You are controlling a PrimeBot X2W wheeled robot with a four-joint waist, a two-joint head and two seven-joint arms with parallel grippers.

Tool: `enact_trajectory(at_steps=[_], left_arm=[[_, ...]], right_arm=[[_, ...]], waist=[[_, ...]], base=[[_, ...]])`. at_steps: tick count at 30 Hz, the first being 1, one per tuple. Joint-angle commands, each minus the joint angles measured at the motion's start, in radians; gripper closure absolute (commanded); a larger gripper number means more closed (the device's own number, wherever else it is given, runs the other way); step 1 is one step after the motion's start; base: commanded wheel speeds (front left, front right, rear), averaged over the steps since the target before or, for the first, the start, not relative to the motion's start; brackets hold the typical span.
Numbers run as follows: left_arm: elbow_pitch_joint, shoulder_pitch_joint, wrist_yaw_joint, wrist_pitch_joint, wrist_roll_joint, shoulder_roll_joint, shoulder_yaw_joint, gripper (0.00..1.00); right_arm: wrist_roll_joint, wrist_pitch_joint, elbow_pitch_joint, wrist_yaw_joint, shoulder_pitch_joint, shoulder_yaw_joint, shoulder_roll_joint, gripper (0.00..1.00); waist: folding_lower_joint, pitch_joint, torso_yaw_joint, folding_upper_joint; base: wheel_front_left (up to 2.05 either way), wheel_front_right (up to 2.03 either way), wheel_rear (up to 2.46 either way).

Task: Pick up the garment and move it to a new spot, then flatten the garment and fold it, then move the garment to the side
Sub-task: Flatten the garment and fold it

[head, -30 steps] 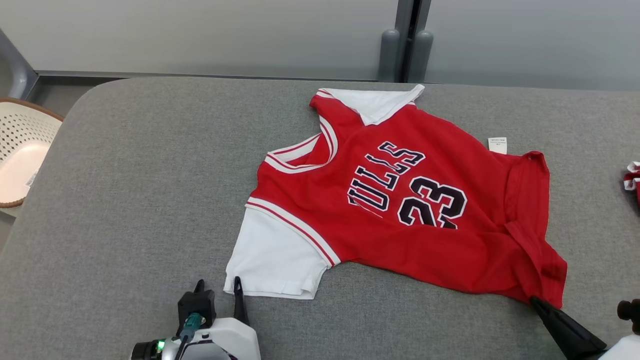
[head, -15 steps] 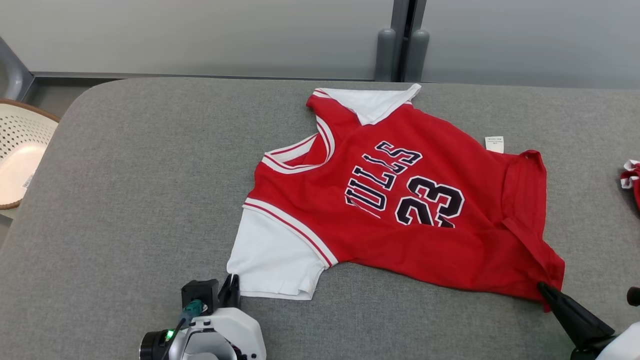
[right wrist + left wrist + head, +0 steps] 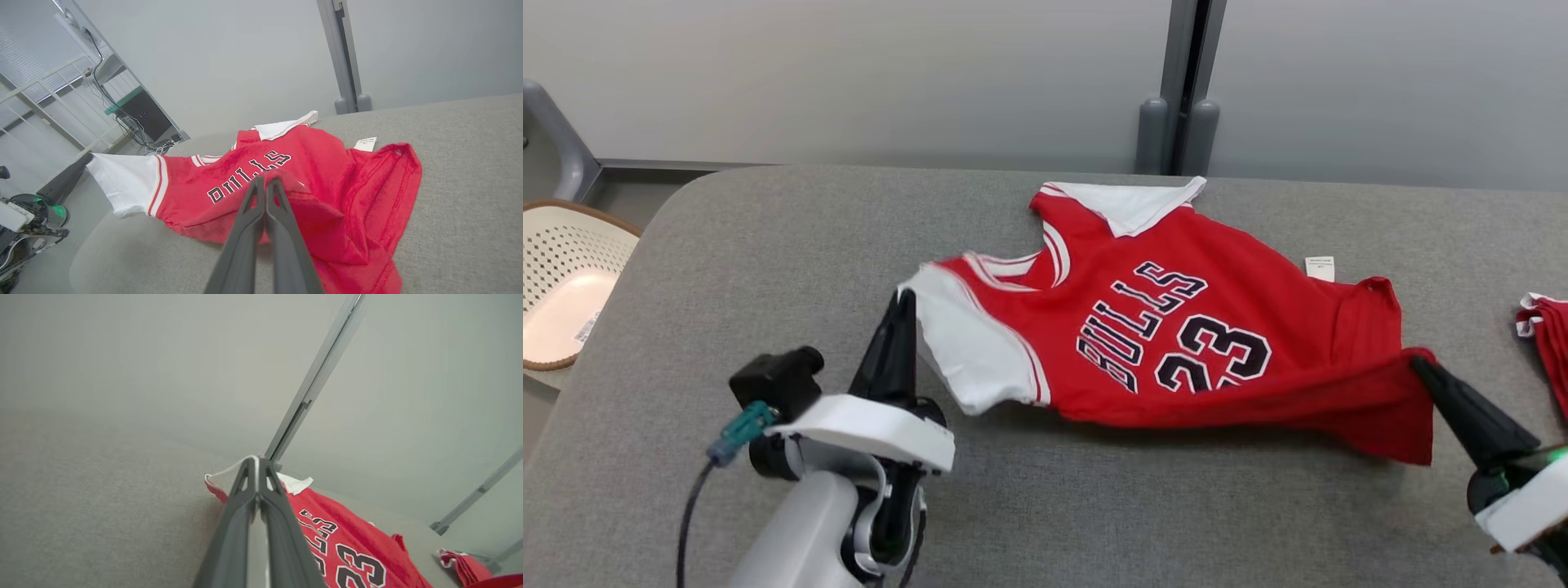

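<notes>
The garment [image 3: 1176, 327] is a red jersey with white sleeves and "BULLS 23" lettering, stretched across the grey padded table [image 3: 768, 269]. My left gripper [image 3: 903, 296] is shut on the white sleeve's corner and holds it lifted off the surface; in the left wrist view the left gripper [image 3: 256, 460] pinches white cloth at its tips, with the garment [image 3: 347, 543] beyond. My right gripper [image 3: 1419, 364] is shut on the red hem corner, also raised. In the right wrist view the right gripper [image 3: 265, 180] bites a red fold of the garment [image 3: 327, 171]. The far half still rests on the table.
A cream perforated basket [image 3: 560, 269] stands off the table's left end. Another red and white cloth [image 3: 1547, 335] lies at the right edge. A grey wall with a vertical post [image 3: 1180, 98] runs behind the table.
My left gripper closed on the white sleeve corner and rose with it. The right gripper lifted the hem corner. The near edge of the garment came off the table; the camera also shifted.
</notes>
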Motion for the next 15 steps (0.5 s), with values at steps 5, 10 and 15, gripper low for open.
enact_trajectory(at_steps=[5,10,15], left_arm=[[-0.198,-0.059,0.006,0.034,-0.056,0.031,0.068,1.00],[-0.382,-0.137,0.056,0.079,-0.125,0.043,0.161,1.00],[-0.495,-0.217,0.126,0.119,-0.164,0.042,0.229,1.00]], right_arm=[[0.084,0.035,-0.050,0.000,-0.091,-0.041,-0.021,1.00],[0.128,0.065,-0.074,0.000,-0.197,-0.083,-0.040,1.00],[0.127,0.052,-0.062,0.000,-0.290,-0.127,-0.045,1.00]], waist=[[-0.0001,-0.044,-0.013,0.0000],[-0.0001,-0.081,-0.028,0.0000],[-0.0001,-0.096,-0.042,0.0000]], base=[[0.00,0.00,0.00],[0.00,0.00,0.00],[0.00,0.00,0.00]])
